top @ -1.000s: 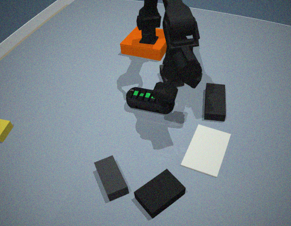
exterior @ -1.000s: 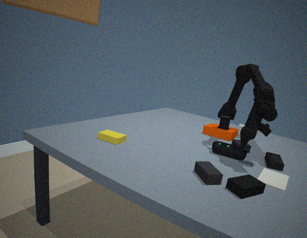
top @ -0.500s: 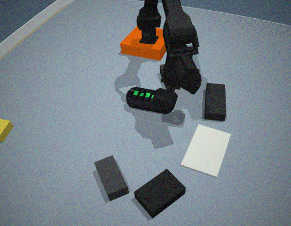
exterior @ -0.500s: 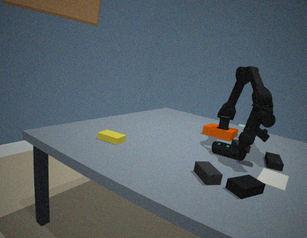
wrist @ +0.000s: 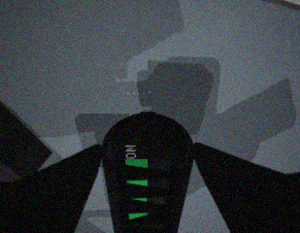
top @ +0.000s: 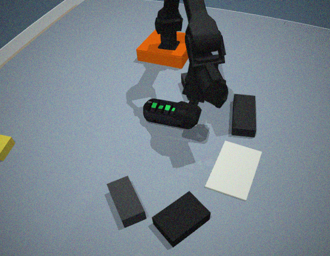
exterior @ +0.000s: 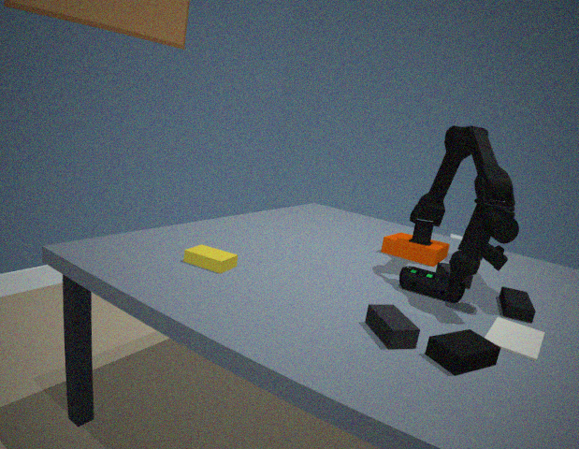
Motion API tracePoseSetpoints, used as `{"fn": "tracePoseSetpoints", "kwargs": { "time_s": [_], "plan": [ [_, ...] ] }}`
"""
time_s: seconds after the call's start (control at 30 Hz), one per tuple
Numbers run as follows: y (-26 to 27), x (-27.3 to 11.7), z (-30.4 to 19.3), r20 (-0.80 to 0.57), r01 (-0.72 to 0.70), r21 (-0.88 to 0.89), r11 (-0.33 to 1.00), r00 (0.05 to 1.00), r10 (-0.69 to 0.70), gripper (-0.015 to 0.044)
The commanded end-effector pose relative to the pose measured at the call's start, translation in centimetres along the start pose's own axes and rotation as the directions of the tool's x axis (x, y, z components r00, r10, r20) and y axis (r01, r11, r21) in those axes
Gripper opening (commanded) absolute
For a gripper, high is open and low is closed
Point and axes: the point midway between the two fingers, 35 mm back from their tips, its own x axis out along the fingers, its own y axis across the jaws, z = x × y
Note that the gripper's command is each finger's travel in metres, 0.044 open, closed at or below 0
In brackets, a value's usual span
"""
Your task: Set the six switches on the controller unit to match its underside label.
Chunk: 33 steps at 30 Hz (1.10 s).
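Observation:
The dark grey controller unit [top: 170, 117] [exterior: 425, 284] [wrist: 150, 138] lies on its base on the bench, switches up. Green switch ends [top: 167, 107] show along its left and middle part; its right end is hidden under my hand. My gripper [top: 197, 105] [exterior: 455, 285] [wrist: 148, 149] is low over that right end. Its two fingers straddle the unit and touch its long sides in the wrist view. The unit rests on the bench top.
The arm's orange base block [top: 148, 52] [exterior: 400, 246] is behind the unit. A dark block [top: 243, 114] lies to the right. A white slab [top: 233, 169] and two dark blocks [top: 126, 201] [top: 181, 217] lie in front. A yellow block [top: 0, 145] [exterior: 209, 257] lies far left.

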Motion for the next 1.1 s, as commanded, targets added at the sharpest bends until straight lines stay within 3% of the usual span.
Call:
{"fn": "tracePoseSetpoints", "kwargs": {
  "time_s": [0.0,1.07],
  "plan": [
    [0.0,0.2,-0.1,-0.006,0.002,0.004,1.0,1.0,-0.002,0.0327],
    [0.0,-1.2,-1.0,0.016,0.002,0.004,1.0,1.0,-0.002,0.0336]
  ]
}}
